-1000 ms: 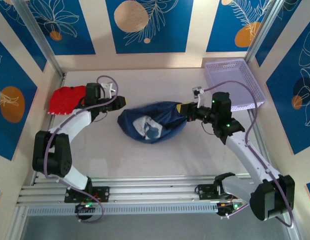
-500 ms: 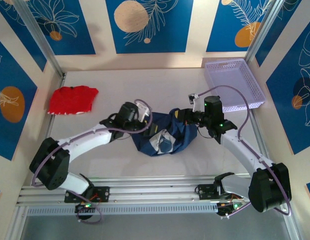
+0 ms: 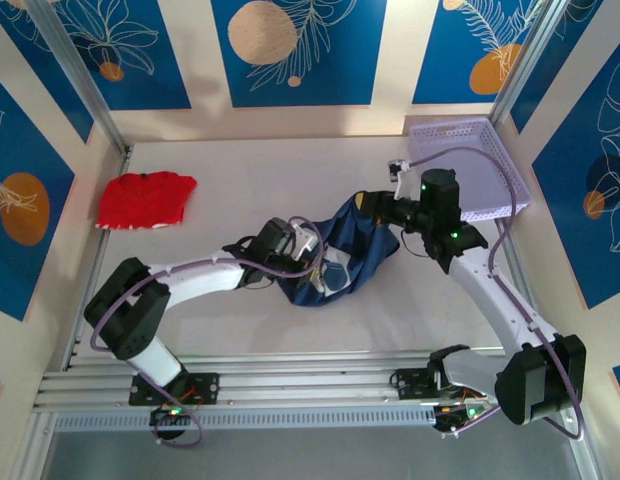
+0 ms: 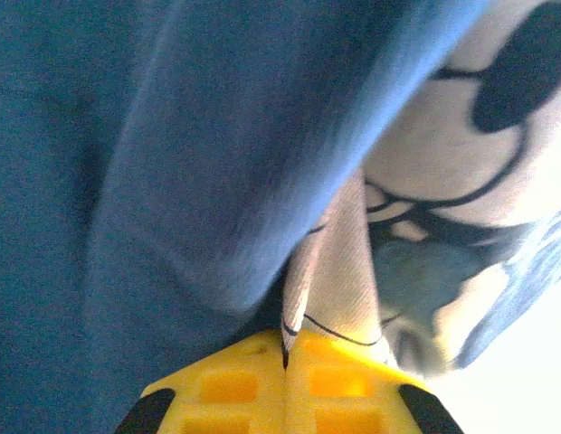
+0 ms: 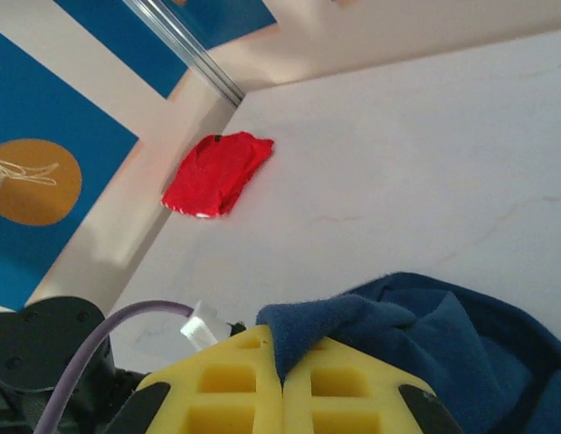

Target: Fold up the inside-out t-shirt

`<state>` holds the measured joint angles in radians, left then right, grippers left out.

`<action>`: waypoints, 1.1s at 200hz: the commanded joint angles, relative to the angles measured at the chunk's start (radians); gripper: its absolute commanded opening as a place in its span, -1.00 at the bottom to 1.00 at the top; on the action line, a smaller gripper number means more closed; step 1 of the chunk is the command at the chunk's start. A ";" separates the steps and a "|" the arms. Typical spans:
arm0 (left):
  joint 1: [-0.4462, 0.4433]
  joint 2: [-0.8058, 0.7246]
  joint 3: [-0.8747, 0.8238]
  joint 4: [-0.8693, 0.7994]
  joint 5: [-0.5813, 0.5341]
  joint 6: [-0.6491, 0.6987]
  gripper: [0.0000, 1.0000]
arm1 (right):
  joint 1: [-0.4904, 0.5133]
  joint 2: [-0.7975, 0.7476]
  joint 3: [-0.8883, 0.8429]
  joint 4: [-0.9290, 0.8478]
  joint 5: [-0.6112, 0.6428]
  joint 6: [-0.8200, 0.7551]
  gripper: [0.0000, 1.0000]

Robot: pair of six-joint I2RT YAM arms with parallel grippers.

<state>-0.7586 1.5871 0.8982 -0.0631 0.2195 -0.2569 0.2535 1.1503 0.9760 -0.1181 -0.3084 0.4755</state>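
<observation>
Pinching a thin fold of pale, line-printed cloth from the inside-out t-shirt (image 4: 172, 181) with the left fingers (image 4: 253, 380), yellow pads pressed flat together and only that strip of cloth between them. Seen from above at the near left end of the garment (image 3: 345, 250), left fingers (image 3: 308, 258) buried in the folds. Clamping a thick navy edge with the right fingers (image 5: 249, 371), closed as well, cloth (image 5: 425, 334) bulging up over the seam between the two pads. From above, right fingers (image 3: 378, 208) gripping the far right end of the shirt (lifted or dragging there, cannot tell which).

Stretched between the two grips, long axis running diagonally across the middle of the bench (image 3: 270, 170): high end toward the far right, low end toward the near left. No telling collar from hem in this heap.

Bunched and crumpled rather than spread flat. Dark navy outside, deep creases, one broad fold hanging beside the left pads. Toward the near end, a pale patch of print with a darker blue rounded shape and thin black outlines.

Well apart, at the far left of the bench, a small red garment (image 3: 145, 198) lying flat, also in the right wrist view (image 5: 217, 172). At the far right corner, a lilac basket (image 3: 470, 165), just behind the right arm.
</observation>
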 commanded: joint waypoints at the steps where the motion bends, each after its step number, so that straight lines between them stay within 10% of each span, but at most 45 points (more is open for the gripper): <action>1: 0.042 -0.124 -0.036 -0.012 -0.108 0.044 -1.00 | -0.047 -0.028 0.118 -0.013 -0.071 0.026 -1.00; 58: 0.245 -0.332 -0.210 0.032 -0.224 0.011 -1.00 | -0.073 -0.055 0.114 0.007 -0.138 0.095 -1.00; 78: 0.243 -0.284 -0.214 0.014 -0.221 0.017 -1.00 | -0.042 -0.023 0.034 0.093 -0.178 0.149 -1.00; 157: 0.116 -0.363 -0.170 0.054 -0.065 -0.081 0.05 | 0.062 0.043 -0.116 0.187 -0.143 0.178 -1.00; 220: 0.041 -0.077 -0.003 0.139 -0.003 -0.151 0.17 | 0.069 0.043 -0.099 0.185 -0.132 0.165 -1.00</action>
<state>-0.7124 1.4124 0.8330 0.0101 0.1619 -0.3611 0.3145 1.2015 0.8654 0.0418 -0.4446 0.6369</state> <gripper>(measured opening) 0.591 0.064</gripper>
